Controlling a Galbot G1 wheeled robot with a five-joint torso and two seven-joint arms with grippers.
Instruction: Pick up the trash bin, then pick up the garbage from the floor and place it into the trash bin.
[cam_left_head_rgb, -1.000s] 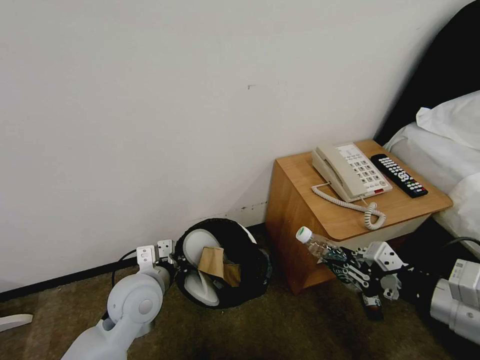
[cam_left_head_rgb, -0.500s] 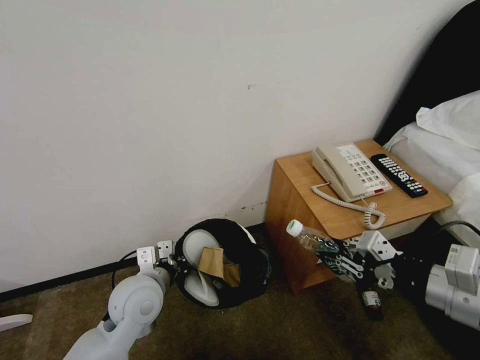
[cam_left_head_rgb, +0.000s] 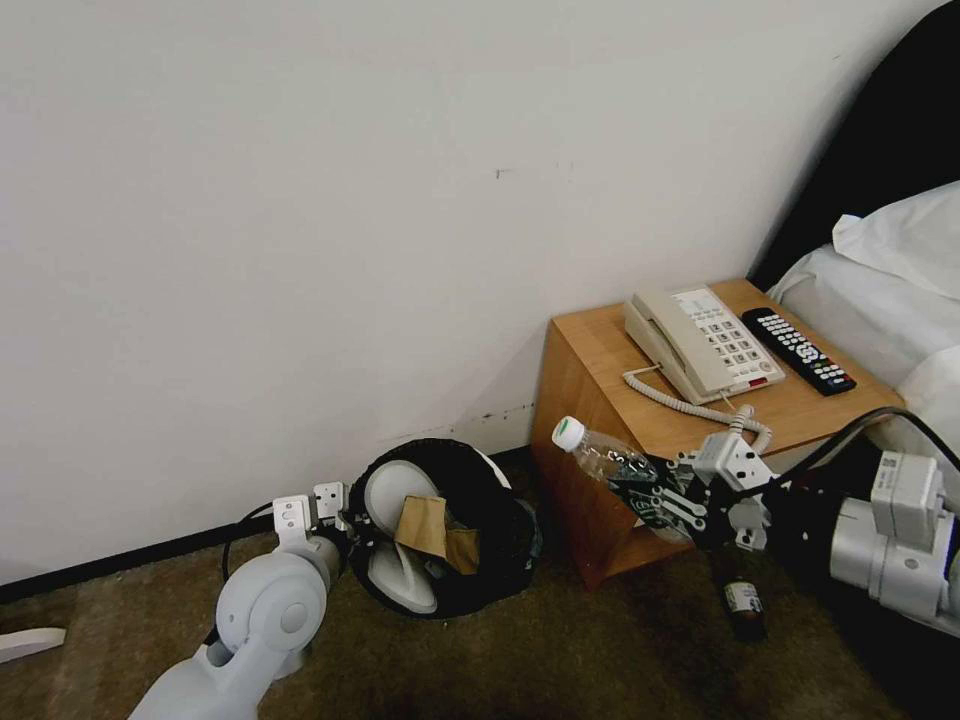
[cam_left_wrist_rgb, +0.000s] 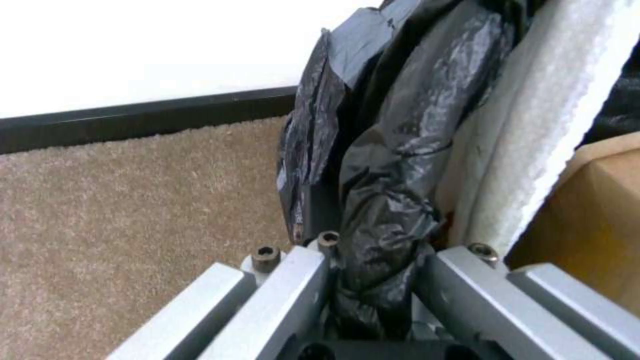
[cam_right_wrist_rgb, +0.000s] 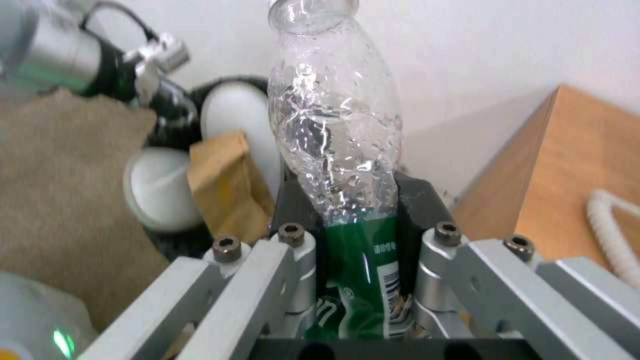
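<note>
Right gripper (cam_left_head_rgb: 655, 495) pinching a crinkly plastic bottle (cam_right_wrist_rgb: 337, 150) mid-air, left gripper (cam_left_wrist_rgb: 373, 270) clamped on the trash bin (cam_left_head_rgb: 450, 525) rim (already stuffed with slippers (cam_left_head_rgb: 395, 500)), could easily bounce out.

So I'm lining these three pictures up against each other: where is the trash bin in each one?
Head view: the trash bin lies tilted on the carpet by the wall, left of the nightstand, left gripper on its rim.
Left wrist view: its black-bagged rim is pinched between the fingers.
Right wrist view: it sits behind the held bottle, at.
Shared landmark: the brown cardboard piece inside it.
</note>
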